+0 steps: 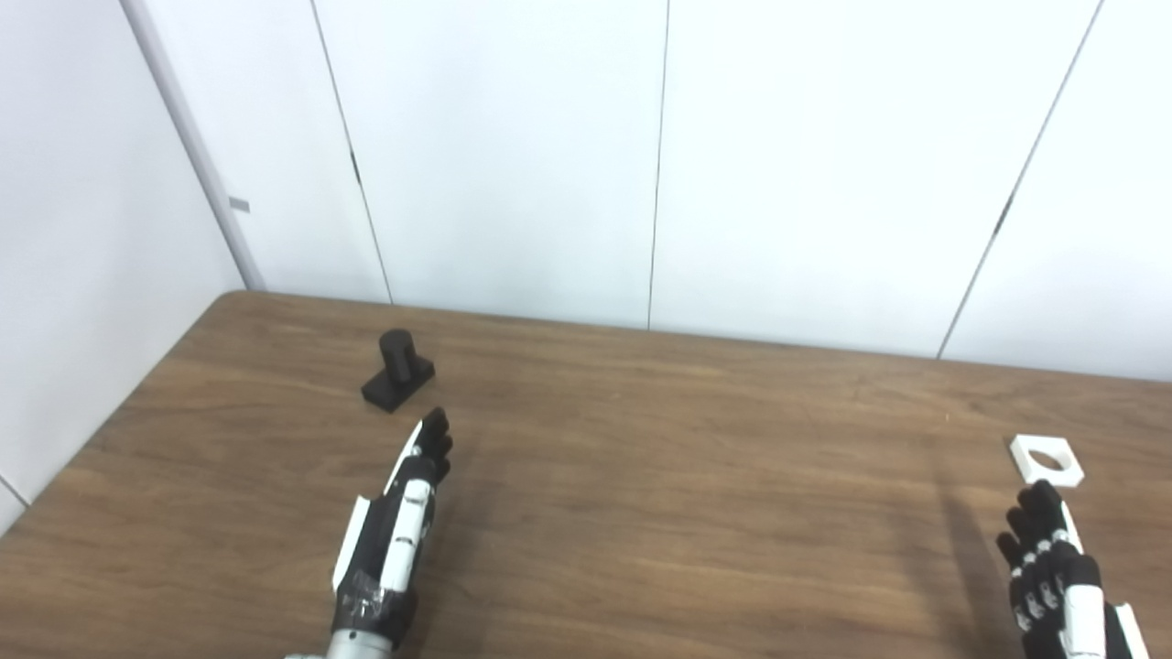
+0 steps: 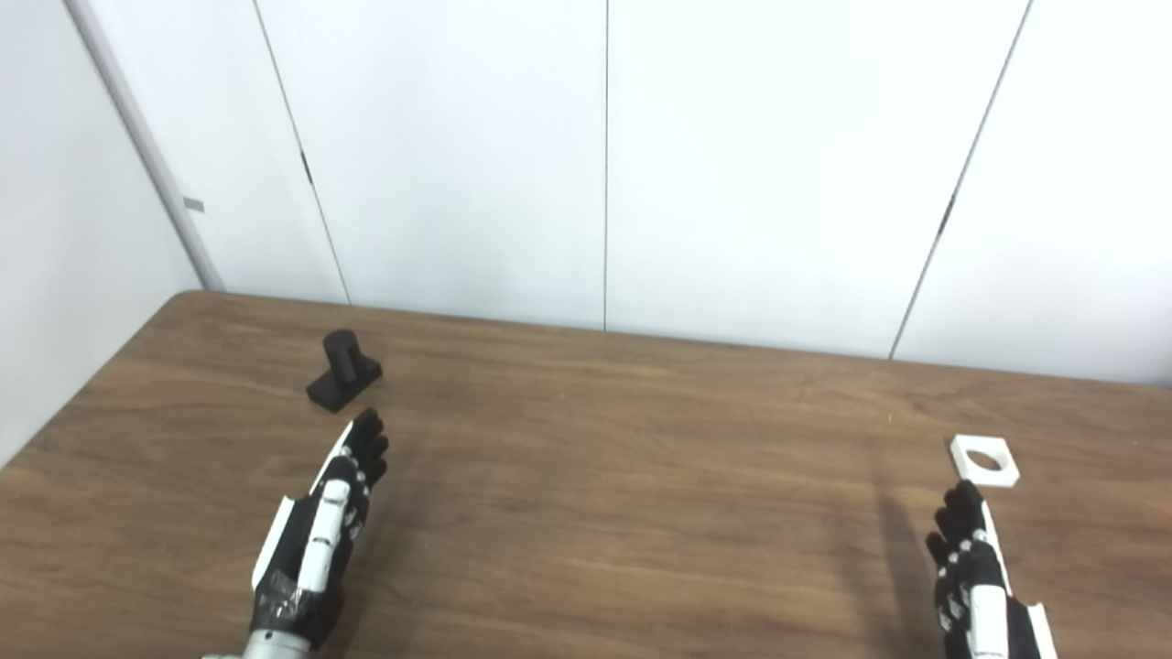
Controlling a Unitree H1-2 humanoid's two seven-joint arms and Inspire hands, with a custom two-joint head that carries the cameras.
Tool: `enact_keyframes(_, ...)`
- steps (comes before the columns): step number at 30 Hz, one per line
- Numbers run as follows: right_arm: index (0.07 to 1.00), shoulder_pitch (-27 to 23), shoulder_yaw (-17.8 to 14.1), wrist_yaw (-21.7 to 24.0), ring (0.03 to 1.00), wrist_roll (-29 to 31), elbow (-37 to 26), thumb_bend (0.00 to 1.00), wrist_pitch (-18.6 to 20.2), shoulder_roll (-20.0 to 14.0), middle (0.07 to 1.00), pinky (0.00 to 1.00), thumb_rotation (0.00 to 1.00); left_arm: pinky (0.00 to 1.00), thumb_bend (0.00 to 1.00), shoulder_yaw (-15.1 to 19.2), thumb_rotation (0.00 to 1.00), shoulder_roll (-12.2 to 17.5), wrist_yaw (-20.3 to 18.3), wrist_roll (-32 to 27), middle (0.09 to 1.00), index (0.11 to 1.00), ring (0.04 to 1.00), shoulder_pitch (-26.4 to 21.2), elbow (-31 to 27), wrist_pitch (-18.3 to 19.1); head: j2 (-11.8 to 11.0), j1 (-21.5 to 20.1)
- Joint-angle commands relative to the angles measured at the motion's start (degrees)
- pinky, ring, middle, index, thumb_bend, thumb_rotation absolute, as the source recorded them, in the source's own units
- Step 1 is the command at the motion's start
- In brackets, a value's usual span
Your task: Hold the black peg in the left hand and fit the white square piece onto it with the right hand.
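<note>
The black peg, a short cylinder on a flat black base, stands upright on the wooden table at the far left. My left hand is open and empty, fingers stretched out, its tips a short way in front of the peg and apart from it. The white square piece, with a round hole in its middle, lies flat at the far right. My right hand is open and empty just in front of it, not touching it.
White wall panels rise right behind the table's far edge. The table's left edge runs diagonally close to the peg. The square piece lies near the picture's right border.
</note>
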Motion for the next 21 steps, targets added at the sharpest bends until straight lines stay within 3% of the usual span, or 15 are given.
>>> enact_keyframes(1,0.991,2.01,-0.26,0.57,1.000,0.59,3.82,0.49,-1.27,-0.28,0.998,1.00,1.00,1.00,0.36,-1.46,0.91,-2.51,0.47,-0.15,0.985,0.984,0.987,2.11,4.61,-1.71,-0.26,-0.03)
enact_keyframes(10,0.980,1.95,-0.53,0.62,0.992,0.78,3.69,0.51,-1.01,-1.36,0.985,1.00,1.00,1.00,0.39,-1.79,0.90,-3.16,0.76,0.95,0.979,0.977,0.976,1.93,5.62,-3.24,1.11,-0.46)
enact_keyframes(13,0.972,2.07,-0.61,0.47,0.979,0.63,2.99,0.52,-0.55,-1.59,0.977,1.00,1.00,0.99,0.43,-2.12,0.81,-3.11,1.58,3.05,0.972,0.974,0.976,2.18,4.55,-2.15,1.42,-0.49)
enact_keyframes(21,0.983,2.46,-1.15,0.15,0.984,1.34,1.59,0.54,0.52,-1.68,0.984,1.00,0.98,0.94,0.59,-1.30,0.36,-2.56,7.25,14.51,0.932,0.929,0.937,2.15,-3.21,1.85,2.09,-0.98)
